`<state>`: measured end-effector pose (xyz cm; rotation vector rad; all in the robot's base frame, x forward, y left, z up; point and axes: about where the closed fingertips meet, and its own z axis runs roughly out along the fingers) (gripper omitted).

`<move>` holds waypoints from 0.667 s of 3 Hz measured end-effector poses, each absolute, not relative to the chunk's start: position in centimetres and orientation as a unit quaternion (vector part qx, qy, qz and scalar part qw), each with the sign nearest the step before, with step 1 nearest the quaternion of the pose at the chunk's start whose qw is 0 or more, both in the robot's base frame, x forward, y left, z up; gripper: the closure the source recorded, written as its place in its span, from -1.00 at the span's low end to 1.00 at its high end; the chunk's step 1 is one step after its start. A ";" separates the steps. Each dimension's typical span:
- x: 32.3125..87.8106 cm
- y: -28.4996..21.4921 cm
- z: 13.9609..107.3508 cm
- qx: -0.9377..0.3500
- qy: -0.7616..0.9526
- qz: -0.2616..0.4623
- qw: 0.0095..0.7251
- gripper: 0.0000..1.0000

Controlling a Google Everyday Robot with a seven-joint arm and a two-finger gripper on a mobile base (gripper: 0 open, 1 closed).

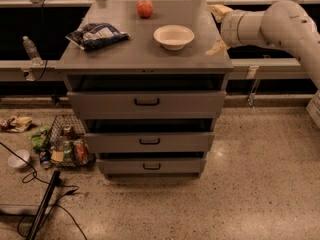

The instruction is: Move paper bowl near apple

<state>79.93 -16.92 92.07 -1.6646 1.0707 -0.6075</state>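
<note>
Lab: metal drawer cabinet point(145, 101), robot tool point(217, 28) beside its top.

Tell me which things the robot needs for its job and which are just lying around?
For the job: paper bowl, apple, gripper (open, right of the bowl).
Just lying about: snack bag, water bottle, basket of cans, small white floor bowl.

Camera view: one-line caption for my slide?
Open gripper at right edge of the drawer cabinet, beside the paper bowl; the apple apart at the back.
</note>
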 end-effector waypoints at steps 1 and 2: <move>80.7 -14.6 91.2 -0.702 0.425 -0.235 0.521 -0.36; 81.5 -12.9 90.3 -0.709 0.413 -0.222 0.527 -0.36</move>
